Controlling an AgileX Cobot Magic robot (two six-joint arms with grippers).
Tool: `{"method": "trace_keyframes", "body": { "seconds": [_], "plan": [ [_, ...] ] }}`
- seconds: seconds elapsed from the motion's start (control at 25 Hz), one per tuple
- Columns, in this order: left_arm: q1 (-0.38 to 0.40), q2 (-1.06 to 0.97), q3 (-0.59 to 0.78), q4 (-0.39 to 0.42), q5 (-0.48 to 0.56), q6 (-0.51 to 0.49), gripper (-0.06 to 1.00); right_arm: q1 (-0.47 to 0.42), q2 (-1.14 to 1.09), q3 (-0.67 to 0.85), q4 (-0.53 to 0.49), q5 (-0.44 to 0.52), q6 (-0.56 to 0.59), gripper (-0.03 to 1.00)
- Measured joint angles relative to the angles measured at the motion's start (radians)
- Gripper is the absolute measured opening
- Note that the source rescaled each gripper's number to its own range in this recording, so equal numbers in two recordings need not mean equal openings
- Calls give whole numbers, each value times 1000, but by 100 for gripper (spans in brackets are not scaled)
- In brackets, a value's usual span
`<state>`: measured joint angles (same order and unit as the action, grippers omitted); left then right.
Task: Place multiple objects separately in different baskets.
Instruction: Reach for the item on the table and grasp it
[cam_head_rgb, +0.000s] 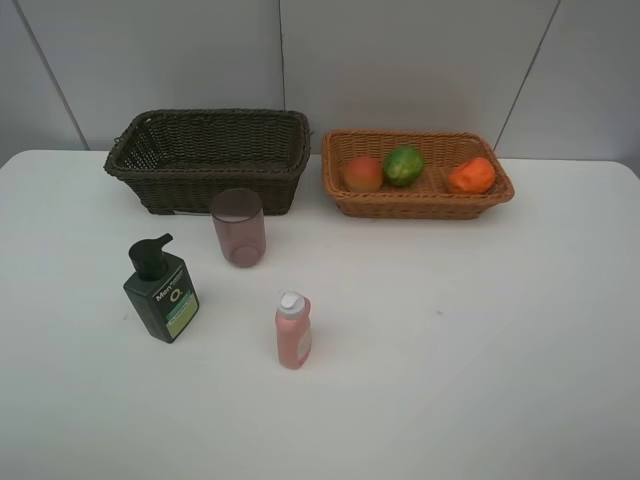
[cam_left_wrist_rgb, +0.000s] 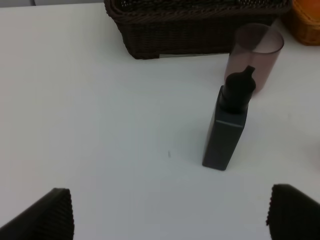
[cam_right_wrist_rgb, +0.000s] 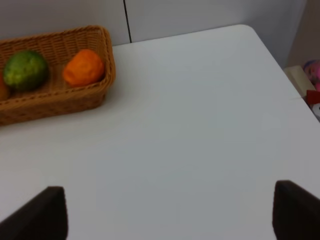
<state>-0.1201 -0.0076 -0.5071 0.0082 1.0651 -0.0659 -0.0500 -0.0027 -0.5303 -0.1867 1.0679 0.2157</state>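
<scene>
The dark brown basket (cam_head_rgb: 205, 150) stands empty at the back left. Beside it, the light tan basket (cam_head_rgb: 415, 190) holds a peach (cam_head_rgb: 363, 173), a green fruit (cam_head_rgb: 404, 165) and an orange (cam_head_rgb: 471, 175). On the table stand a mauve cup (cam_head_rgb: 238, 227), a dark green pump bottle (cam_head_rgb: 160, 290) and a pink bottle (cam_head_rgb: 293, 331). No arm shows in the exterior view. My left gripper (cam_left_wrist_rgb: 167, 220) is open, well short of the pump bottle (cam_left_wrist_rgb: 227, 130) and the cup (cam_left_wrist_rgb: 252, 55). My right gripper (cam_right_wrist_rgb: 167, 215) is open over bare table, away from the tan basket (cam_right_wrist_rgb: 55, 95).
The white table's (cam_head_rgb: 480, 330) right edge (cam_right_wrist_rgb: 280, 65) is close to the right gripper, with some clutter (cam_right_wrist_rgb: 312, 85) beyond it. A grey wall runs behind both baskets.
</scene>
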Motion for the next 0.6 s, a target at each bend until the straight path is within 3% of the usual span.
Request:
{"method": "trace_keyframes", "body": {
  "seconds": [0.6],
  "plan": [
    [0, 0, 0, 0, 0, 0, 100, -24, -1, 0, 5, 0, -14, 67]
  ]
}}
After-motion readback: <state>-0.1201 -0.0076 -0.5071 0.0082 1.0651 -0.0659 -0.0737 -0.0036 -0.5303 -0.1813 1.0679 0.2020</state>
